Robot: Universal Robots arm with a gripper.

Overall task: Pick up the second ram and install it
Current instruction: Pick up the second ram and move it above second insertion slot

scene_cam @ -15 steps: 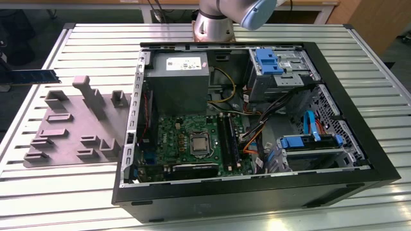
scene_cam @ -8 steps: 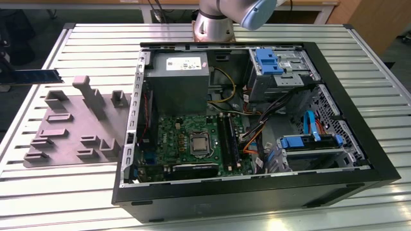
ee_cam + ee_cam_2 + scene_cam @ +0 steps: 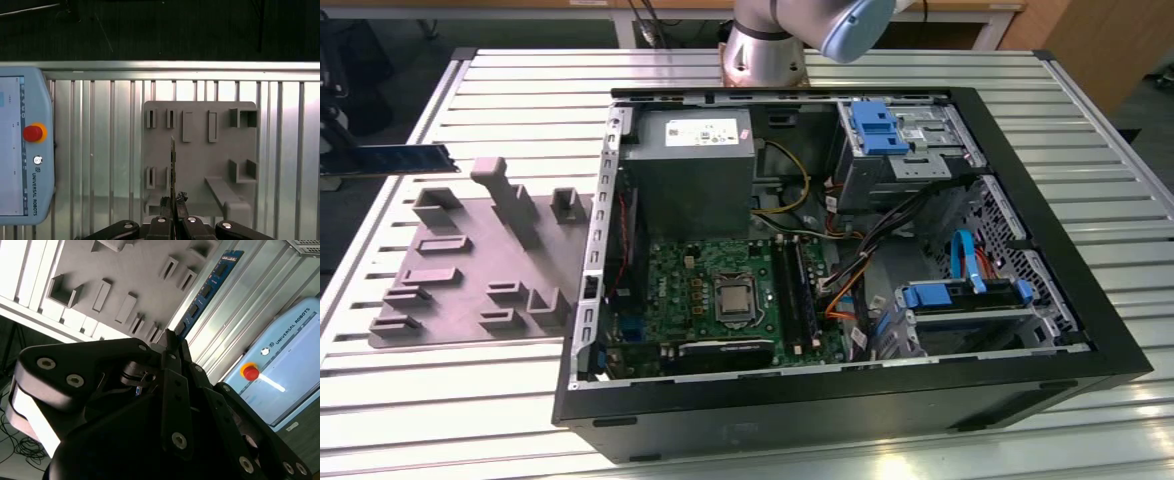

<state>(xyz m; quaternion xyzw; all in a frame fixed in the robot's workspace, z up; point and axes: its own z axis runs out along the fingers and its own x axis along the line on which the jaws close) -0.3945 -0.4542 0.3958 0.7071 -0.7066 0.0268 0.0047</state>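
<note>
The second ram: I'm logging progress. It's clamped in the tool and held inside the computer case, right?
Not inside the case. The tool does clamp the second ram, but the exterior view shows it out at the exterior view's left, past the grey tray, apart from the computer case.

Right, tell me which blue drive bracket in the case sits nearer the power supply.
The blue bracket at the end of the case nearest the arm, beside the power supply; the other blue bracket lies at the opposite end.
</note>
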